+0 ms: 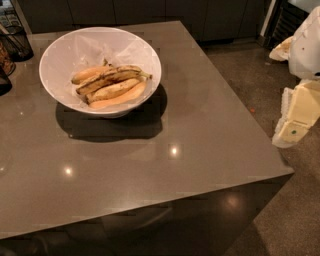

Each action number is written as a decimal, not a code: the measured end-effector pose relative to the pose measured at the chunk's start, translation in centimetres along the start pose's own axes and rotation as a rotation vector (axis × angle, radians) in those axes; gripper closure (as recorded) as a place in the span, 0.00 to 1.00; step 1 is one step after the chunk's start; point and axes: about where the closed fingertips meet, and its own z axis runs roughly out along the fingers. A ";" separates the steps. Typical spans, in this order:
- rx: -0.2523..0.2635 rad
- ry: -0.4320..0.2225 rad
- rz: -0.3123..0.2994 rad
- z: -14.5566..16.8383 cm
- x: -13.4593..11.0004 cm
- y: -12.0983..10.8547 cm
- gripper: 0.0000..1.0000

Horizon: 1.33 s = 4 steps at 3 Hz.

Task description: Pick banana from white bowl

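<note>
A large white bowl [65, 50] stands on the far left part of the brown table. Several bananas lie in it. The long overripe banana [114, 76], mottled with dark streaks, lies across the top of the pile with its dark stem pointing right. A shorter spotted one [112, 90] and smoother yellow-orange ones [122, 96] lie beside and under it. My gripper [296, 117], a cream-white block on the arm, hangs off the table's right edge, far to the right of the bowl and over the floor.
A black wire basket [16, 41] and other dark items stand at the table's far left corner. The table [200, 125] ends in a front edge and a right corner near the arm. Dark cabinets [150, 12] run along the back.
</note>
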 end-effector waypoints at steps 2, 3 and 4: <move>-0.036 0.029 -0.048 0.5 -3.0 -1.6 0.00; -0.067 0.048 -0.127 1.8 -7.6 -4.4 0.00; -0.071 0.030 -0.175 2.4 -11.0 -6.2 0.00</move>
